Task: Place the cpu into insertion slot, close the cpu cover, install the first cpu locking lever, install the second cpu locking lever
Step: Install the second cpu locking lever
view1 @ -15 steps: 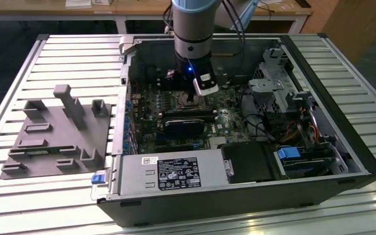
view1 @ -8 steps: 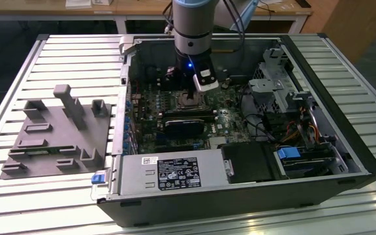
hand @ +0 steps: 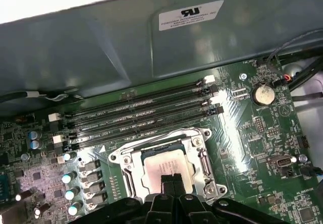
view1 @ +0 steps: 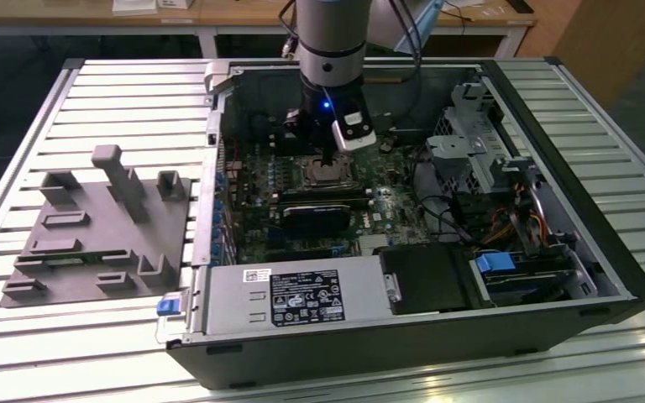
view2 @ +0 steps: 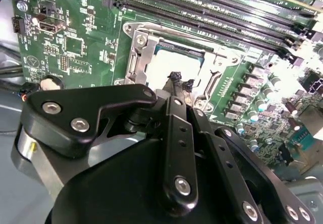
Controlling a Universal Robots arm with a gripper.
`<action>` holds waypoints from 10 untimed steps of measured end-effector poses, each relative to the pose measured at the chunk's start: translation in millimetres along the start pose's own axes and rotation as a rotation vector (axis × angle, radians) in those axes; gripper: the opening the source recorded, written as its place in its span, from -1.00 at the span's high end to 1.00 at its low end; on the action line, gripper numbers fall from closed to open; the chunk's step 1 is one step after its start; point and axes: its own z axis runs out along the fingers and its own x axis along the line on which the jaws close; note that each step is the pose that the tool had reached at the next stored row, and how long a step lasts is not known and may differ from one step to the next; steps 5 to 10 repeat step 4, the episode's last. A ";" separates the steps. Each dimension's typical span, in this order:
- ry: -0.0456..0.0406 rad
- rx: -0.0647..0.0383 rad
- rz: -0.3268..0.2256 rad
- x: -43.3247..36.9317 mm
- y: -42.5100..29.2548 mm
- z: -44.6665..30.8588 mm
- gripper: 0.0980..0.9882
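Now black two-finger gripper hangs just above square silvery-beige metal-topped cpu, fingers pressed together, holding nothing. Cpu lies flat inside square grey-rimmed insertion slot on green circuit board, so seating step looks done. Thin grey metal cpu cover frame appears lying flat around chip, cut-out exposing metal top; whether levers are latched cannot be told. Closed fingertips suit pushing rather than grasping. In exterior view, arm descends into open black computer case, gripper over socket.
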 end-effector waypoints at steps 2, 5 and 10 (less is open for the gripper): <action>0.0000 0.000 0.000 0.0 0.0 -0.1 0.99; 0.0000 0.000 0.000 0.0 0.0 0.0 0.99; 0.0000 0.000 0.000 0.0 0.0 0.0 0.99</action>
